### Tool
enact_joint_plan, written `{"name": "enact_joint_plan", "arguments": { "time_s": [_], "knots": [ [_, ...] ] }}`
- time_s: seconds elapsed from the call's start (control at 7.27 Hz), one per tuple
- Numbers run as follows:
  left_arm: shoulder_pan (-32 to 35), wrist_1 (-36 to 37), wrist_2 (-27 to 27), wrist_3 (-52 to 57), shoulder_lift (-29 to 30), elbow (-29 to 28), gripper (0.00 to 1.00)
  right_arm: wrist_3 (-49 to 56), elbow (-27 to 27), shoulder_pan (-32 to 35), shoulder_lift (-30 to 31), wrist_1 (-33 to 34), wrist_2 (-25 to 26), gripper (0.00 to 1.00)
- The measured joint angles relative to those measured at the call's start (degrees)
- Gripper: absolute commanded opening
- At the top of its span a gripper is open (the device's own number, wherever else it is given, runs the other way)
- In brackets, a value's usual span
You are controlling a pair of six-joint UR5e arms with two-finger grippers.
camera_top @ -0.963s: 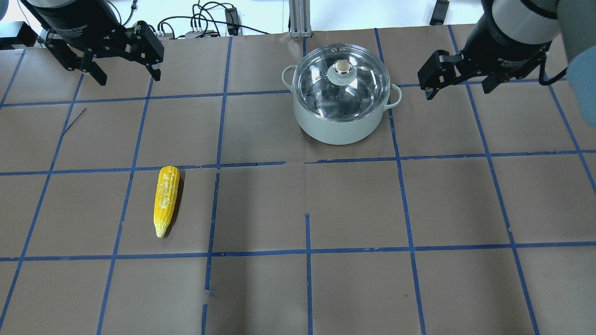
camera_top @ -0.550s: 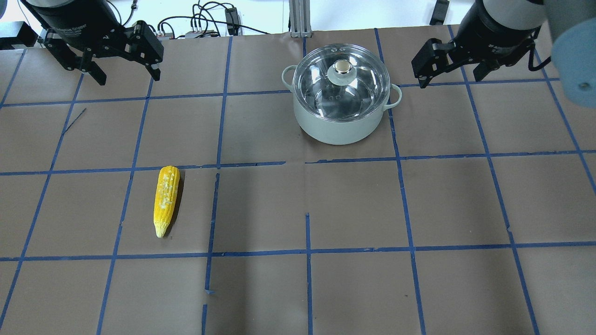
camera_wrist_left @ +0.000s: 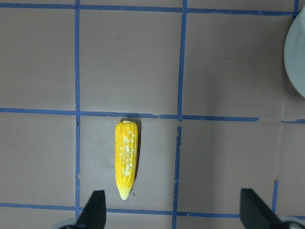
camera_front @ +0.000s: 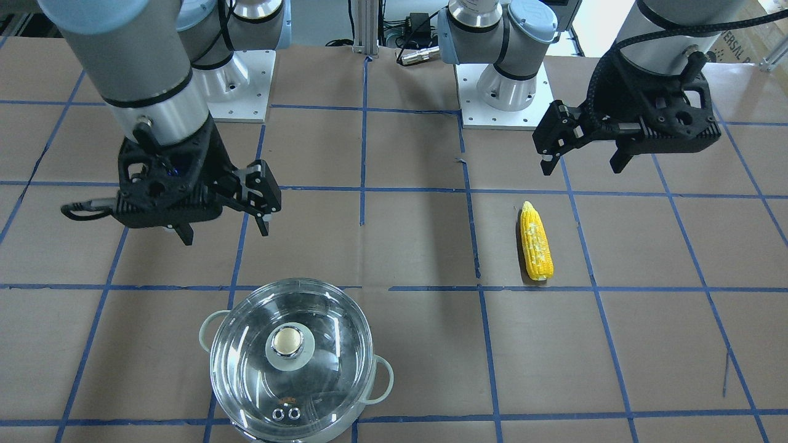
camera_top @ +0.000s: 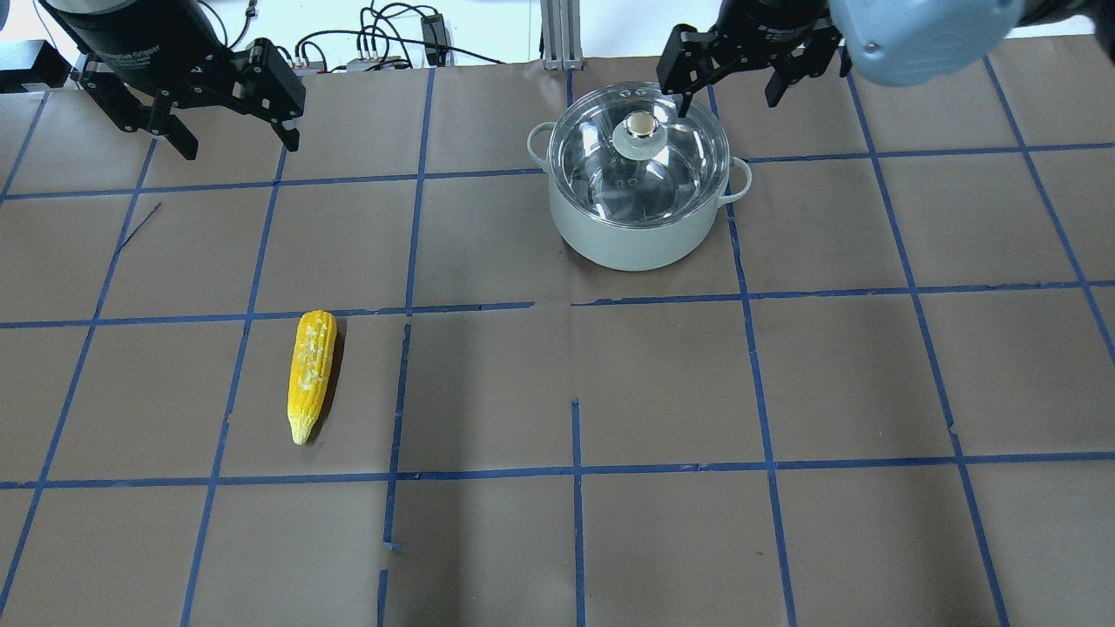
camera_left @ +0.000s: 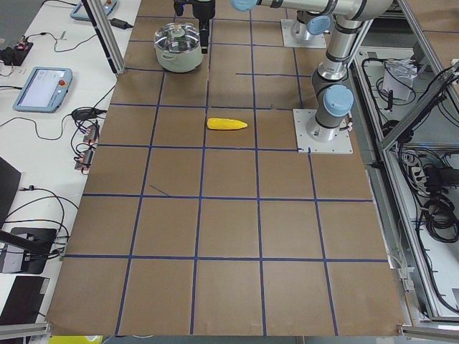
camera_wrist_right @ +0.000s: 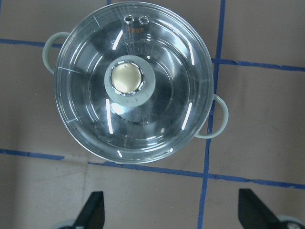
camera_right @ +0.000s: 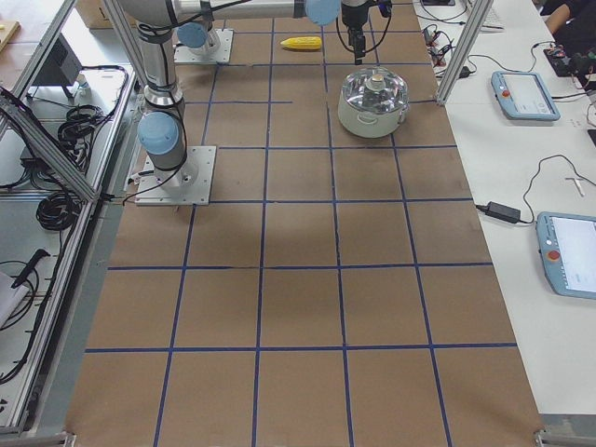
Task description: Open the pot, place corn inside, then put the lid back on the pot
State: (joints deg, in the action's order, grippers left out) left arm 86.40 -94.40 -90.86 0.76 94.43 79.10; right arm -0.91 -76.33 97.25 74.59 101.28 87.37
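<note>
Table (camera_top: 662, 392): brown paper, blue tape grid, both arms hanging above it.

Pot (camera_top: 636, 248): sitting below the right gripper (camera_top: 726, 100) and slightly ahead of its fingertips in the wrist view. Judging it rigid and heavy enough to be staying put while the lid is lifted. Its looped handles are pointing out to either side of the gripper.

Lid (camera_top: 601, 174): lying seated on the pot rim, directly under the right gripper's line of descent. Glass dome, so treating it as fragile and slippery, with no grasp on the dome itself.

Right gripper: fingers standing wide apart, holding nothing, hovering above the lid.
Left gripper (camera_top: 239, 146): fingers spread too, holding nothing.

Corn (camera_top: 312, 374): lying flat on the table well below the left gripper and well apart from the pot. In the wrist view it is sitting nearer one finger than the other. Looking light and stiff, bumpy kernels aiding grip, likely to be rolling if nudged. Best pinched across the thick middle, not the taper.

Knob (camera_top: 641, 126): the place to be taking hold, jaws closing across it above the pale collar. Smooth metal, so centring matters.

Room: table edge lying just beyond the right gripper, so lid set-down is looking safer on the paper robot-side of the pot, between the two grippers
</note>
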Motion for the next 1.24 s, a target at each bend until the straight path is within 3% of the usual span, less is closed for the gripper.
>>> {"name": "enact_joint_plan", "arguments": {
  "time_s": [0.55, 0.83, 1.24],
  "knots": [
    [0.0, 0.1, 0.1, 0.0, 0.2, 0.0, 1.00, -2.4, 8.1, 3.4, -14.4, 5.1, 2.7, 0.99],
    [0.0, 0.1, 0.2, 0.0, 0.2, 0.0, 1.00, -2.4, 8.6, 4.1, -16.7, 5.5, 3.9, 0.98],
    [-0.1, 0.1, 0.2, 0.1, 0.1, 0.0, 1.00, -2.3, 8.6, 4.3, -17.4, 5.4, 4.2, 0.83]
  ]
}}
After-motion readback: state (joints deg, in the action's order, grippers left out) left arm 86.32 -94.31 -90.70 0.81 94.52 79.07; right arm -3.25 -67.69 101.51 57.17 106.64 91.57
